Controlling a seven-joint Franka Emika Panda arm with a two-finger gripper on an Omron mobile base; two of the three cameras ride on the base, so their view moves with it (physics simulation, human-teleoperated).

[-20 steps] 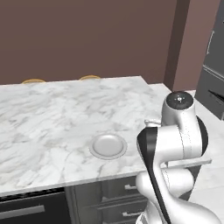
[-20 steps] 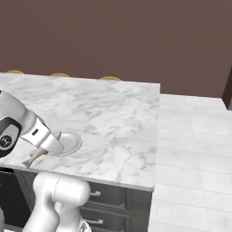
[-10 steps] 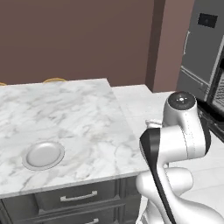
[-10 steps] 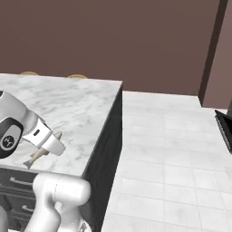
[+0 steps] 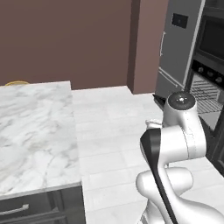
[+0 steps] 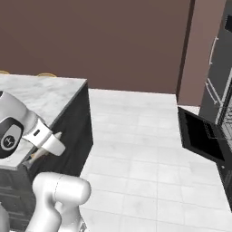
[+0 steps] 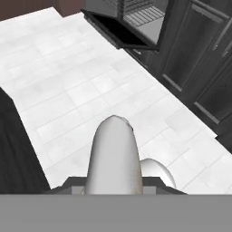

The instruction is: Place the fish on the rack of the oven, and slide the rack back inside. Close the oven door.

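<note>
A pale, slender fish (image 7: pixel 113 152) rises from the bottom of the hand view, and my gripper (image 7: pixel 113 183) is shut on it, its tips hidden behind the fish. In the right base view a yellowish bit of the fish (image 6: pixel 38 156) shows under the hand, beside the counter's edge. Far off at the right stands the black oven (image 5: pixel 209 52) with round knobs. Its oven door (image 6: pixel 201 136) (image 7: pixel 115 27) hangs open, folded down over the floor. The grey wire rack (image 5: pixel 204 89) (image 7: pixel 140 13) juts out of the opening above the door.
A marble island counter (image 5: pixel 35 127) (image 6: pixel 43 90) with dark drawers stands at my left. White tiled floor (image 6: pixel 136 149) stretches between it and the oven. A grey fridge (image 5: pixel 177 43) flanks the oven, and dark cabinets (image 7: pixel 195 63) run beside it.
The whole picture has shifted: the base has moved right. The counter and the round plate slid off to the left and the oven came into view. The arm keeps its pose and grip.
</note>
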